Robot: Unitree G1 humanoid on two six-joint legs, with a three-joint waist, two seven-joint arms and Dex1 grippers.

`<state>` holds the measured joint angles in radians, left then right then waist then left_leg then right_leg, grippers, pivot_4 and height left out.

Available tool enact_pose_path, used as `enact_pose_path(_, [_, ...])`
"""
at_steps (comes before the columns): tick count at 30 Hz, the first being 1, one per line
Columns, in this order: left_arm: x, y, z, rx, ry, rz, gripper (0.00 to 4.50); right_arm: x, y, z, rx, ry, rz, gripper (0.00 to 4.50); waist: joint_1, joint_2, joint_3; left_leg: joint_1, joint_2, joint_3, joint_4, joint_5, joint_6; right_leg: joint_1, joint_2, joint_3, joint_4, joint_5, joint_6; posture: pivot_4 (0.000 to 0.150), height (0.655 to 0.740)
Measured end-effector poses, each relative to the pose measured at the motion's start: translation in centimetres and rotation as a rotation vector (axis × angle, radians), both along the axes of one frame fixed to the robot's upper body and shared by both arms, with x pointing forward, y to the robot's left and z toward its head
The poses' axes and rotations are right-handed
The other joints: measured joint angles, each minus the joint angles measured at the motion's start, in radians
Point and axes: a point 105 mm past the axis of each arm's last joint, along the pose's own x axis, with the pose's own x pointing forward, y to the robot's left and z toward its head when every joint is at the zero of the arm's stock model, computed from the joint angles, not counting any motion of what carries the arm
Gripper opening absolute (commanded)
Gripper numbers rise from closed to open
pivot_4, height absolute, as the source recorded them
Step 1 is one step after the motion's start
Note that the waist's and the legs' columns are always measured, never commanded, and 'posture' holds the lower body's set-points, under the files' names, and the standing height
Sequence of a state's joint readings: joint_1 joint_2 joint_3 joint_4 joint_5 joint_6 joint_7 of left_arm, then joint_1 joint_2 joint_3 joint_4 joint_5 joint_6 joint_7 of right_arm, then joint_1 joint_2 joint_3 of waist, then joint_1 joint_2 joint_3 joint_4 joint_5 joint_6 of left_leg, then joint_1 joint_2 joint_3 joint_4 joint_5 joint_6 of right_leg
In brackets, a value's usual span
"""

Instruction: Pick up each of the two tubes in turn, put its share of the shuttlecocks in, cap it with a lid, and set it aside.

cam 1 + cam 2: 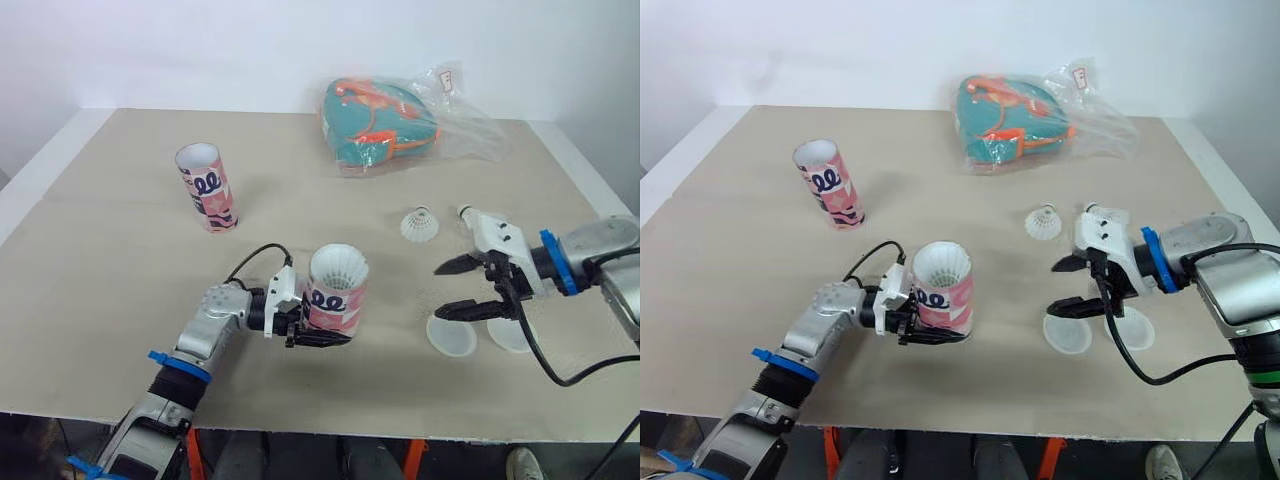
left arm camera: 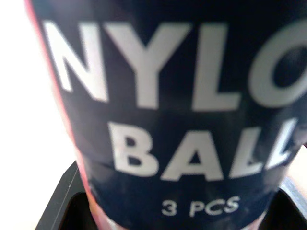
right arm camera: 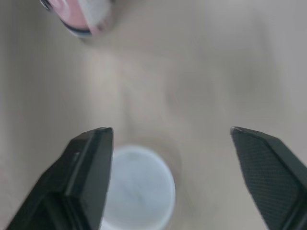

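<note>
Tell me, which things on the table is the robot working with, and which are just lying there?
In the job: pink patterned cardboard tube holding white shuttlecocks; second pink patterned tube; loose white shuttlecock; translucent round plastic lid; second lid beside it.
Lying about: teal-and-orange bag in clear plastic wrap.

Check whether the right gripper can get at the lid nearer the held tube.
Probably yes. The right gripper hangs open just above that lid, with nothing between them. The second lid lies close beside it and might get nudged.
</note>
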<state>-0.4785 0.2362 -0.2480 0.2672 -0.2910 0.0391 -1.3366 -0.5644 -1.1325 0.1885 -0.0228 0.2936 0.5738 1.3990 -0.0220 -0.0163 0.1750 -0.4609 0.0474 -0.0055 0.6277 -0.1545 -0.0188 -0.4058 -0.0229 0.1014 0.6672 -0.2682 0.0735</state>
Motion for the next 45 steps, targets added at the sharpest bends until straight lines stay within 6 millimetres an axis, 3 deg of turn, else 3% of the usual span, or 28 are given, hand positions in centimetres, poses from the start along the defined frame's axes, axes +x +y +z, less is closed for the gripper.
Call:
enact_pose_path(14, [0.2, -0.7, 0.2, -0.011, -0.018, 0.003, 2.66, 0.3, -2.6, -3.9, -0.177, 0.037, -0.029, 4.23, 0.0, 0.0, 0.0, 0.001, 0.0, 0.0, -0.001, 0.0, 0.0, 0.001, 0.001, 0.001, 0.0, 0.002, -0.003, 0.15, 0.7387])
enact_pose_path(17, [0.2, -0.7, 0.3, -0.012, -0.019, 0.002, 2.66, 0.6, -2.5, -4.1, -0.203, 0.014, -0.02, 3.46, -0.001, 0.0, 0.0, 0.002, 0.0, 0.0, 0.0, 0.001, 0.0, 0.003, 0.001, 0.0, 0.0, 0.002, -0.002, 0.15, 0.7387])
enact_pose_path(24, [0.2, -0.6, 0.2, -0.007, -0.016, 0.002, 2.66, 0.7, -2.1, -4.3, -0.211, 0.006, 0.007, 0.15, -0.002, -0.001, -0.001, 0.006, 0.0, 0.001, 0.001, 0.006, -0.003, 0.005, 0.0, 0.001, -0.001, 0.003, -0.001, 0.15, 0.7387])
enact_pose_path(35, [-0.2, -0.4, -0.5, 0.033, 0.027, -0.027, 2.66, -0.2, -0.7, -3.8, -0.188, 0.036, 0.04, 0.06, -0.002, -0.001, -0.001, 0.005, 0.0, 0.001, -0.005, 0.009, -0.002, 0.002, 0.0, 0.002, -0.001, 0.006, 0.001, 0.15, 0.7387])
enact_pose_path(38, [-0.1, -0.2, -0.5, 0.045, 0.027, -0.032, 2.66, -0.1, 0.2, -2.1, -0.123, 0.026, 0.046, 0.06, -0.002, 0.0, 0.0, 0.005, 0.0, 0.001, -0.006, 0.009, -0.002, 0.0, 0.001, 0.002, -0.001, 0.007, 0.001, 0.15, 0.7387])
enact_pose_path(45, [0.0, -0.1, -0.6, 0.051, 0.016, -0.038, 2.66, -0.4, 4.3, 7.2, 0.061, -0.186, 0.182, 0.06, -0.002, 0.001, 0.0, 0.004, 0.0, 0.0, -0.007, 0.009, -0.002, 0.0, 0.001, 0.001, -0.001, 0.006, 0.0, 0.15, 0.7387])
